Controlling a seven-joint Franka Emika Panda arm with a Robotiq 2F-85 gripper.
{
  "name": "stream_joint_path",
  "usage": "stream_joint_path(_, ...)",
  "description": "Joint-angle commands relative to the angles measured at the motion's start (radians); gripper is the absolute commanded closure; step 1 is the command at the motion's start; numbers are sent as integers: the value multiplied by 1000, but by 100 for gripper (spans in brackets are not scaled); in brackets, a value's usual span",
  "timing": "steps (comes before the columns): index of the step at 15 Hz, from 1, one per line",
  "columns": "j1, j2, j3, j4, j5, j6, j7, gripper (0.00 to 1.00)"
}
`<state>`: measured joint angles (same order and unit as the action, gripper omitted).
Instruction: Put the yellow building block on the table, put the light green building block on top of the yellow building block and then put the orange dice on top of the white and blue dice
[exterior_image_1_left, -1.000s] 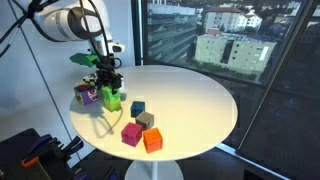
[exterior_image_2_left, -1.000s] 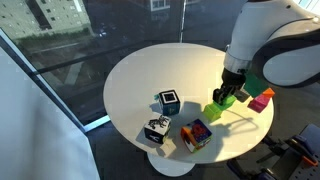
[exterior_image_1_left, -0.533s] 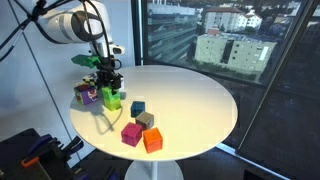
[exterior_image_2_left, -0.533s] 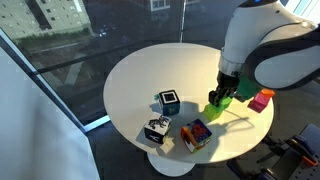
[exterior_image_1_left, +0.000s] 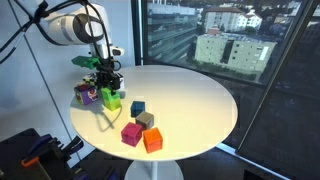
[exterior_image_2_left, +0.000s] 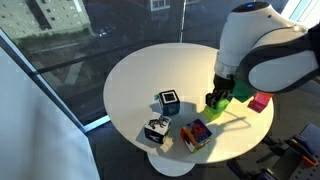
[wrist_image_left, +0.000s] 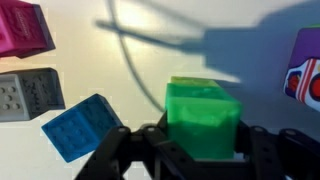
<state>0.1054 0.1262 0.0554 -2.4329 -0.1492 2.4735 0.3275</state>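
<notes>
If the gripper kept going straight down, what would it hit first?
The gripper clamps the green block; going down, that would likely press onto the yellow block just showing beneath.

In an exterior view the robot arm's white housing (exterior_image_2_left: 265, 50) now sits further toward the middle of the table (exterior_image_2_left: 140, 70) than a second ago, leaning in from the edge. The gripper (exterior_image_2_left: 220, 97) below it has shifted slightly the same way, and more of the pink-red block (exterior_image_2_left: 261, 102) behind the arm shows.
</notes>
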Motion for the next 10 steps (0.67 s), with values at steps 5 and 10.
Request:
stream_joint_path(5,5,6,-4,16,-2,-18,11,10)
stream_joint_path(10,6,-14,2,11,14,-28,0,0)
